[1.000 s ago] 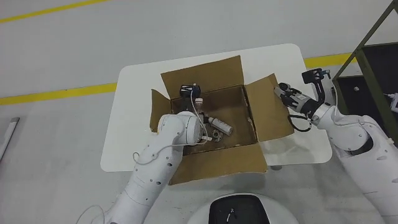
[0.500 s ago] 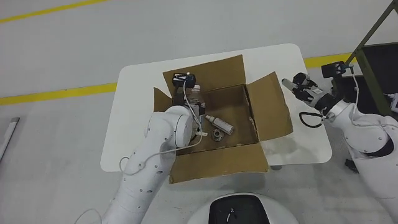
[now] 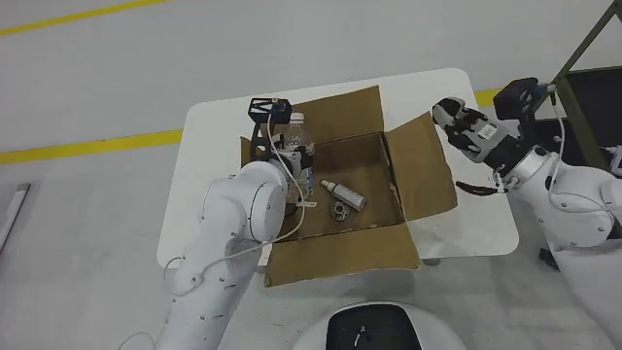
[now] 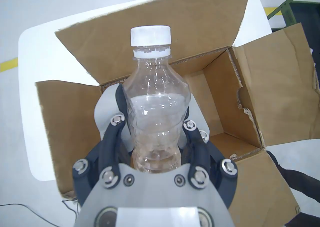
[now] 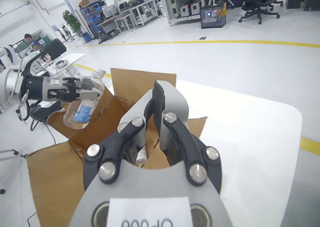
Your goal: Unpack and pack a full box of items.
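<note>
The left gripper (image 4: 155,123) is clamping its fingers around the upper body of a clear bottle (image 4: 155,82) with a white cap, partly filled by the look of it. It is holding the bottle cap-up and somewhat tilted above the far-left corner of the open cardboard box (image 3: 389,180), higher than the rim. A grip high on the body is leaving the neck free, which should suit setting it down on its base (though the thin plastic may be flexing under the pads).

Lying on the box floor are a small white bottle (image 3: 344,194) and, just near of it, a small round metal part (image 3: 338,212), so I judge the unpacking to be only partly done.

The right gripper (image 5: 156,102) is hanging empty, fingers pressed together, above the right side of the worktop (image 3: 209,185) beyond the right flap (image 3: 423,165), well apart from the bottle.

All four flaps are splaying outward. The left flap (image 4: 67,125) is covering part of the worktop below the held bottle, and the far flap (image 3: 330,115) is standing up behind it. Bare worktop is showing to the left of the box, the likeliest set-down room, provided the bottle's base is passing over that flap's edge.
</note>
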`<move>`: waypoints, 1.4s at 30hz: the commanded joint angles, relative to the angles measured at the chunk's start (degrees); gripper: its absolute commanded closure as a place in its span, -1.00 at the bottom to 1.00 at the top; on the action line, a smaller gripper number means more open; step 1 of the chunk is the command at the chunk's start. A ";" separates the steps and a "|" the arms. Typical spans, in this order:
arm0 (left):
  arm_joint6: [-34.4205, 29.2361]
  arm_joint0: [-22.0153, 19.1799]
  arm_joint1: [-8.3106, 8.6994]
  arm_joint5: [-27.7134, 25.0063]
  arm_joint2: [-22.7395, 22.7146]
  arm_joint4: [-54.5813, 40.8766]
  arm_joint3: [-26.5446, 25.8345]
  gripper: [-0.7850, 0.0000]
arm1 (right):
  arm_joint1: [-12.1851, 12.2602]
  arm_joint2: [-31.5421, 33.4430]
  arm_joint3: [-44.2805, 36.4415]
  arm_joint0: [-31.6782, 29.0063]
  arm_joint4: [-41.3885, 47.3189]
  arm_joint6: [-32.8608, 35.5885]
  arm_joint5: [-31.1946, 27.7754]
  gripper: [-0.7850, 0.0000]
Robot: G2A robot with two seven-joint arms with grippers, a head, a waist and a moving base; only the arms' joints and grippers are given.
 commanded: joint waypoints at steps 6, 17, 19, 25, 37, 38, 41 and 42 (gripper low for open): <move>-2.80 1.08 0.66 -2.31 -4.56 4.06 -1.82 1.00 | -1.05 -9.13 7.27 5.19 -0.34 1.28 -1.74 1.00; -3.63 4.72 1.25 -2.51 -9.77 9.48 0.53 1.00 | -1.67 -11.66 17.13 6.68 0.05 -0.19 -1.51 1.00; -3.32 4.99 1.22 -2.13 -10.30 9.77 1.52 1.00 | -1.68 -11.55 17.83 6.49 0.18 -0.40 -1.41 1.00; -2.25 5.28 0.98 -1.89 -10.29 10.14 3.60 1.00 | -1.75 -11.67 18.75 6.11 0.17 -0.56 -1.50 1.00; -2.63 4.44 0.87 -5.75 -11.71 9.91 -0.32 1.00 | -1.75 -11.02 15.96 6.79 2.39 0.46 -3.52 1.00; -2.80 4.39 0.91 -5.98 -12.23 10.03 -0.76 1.00 | -1.79 -11.21 15.88 6.90 2.56 0.61 -3.63 1.00; -2.98 4.20 1.09 -6.28 -14.12 11.55 -2.00 1.00 | -1.91 -12.14 15.78 7.48 3.05 1.60 -4.67 1.00; -3.01 4.15 1.19 -6.70 -14.57 12.97 -2.34 1.00 | -1.92 -12.56 15.86 7.85 2.48 2.32 -5.09 1.00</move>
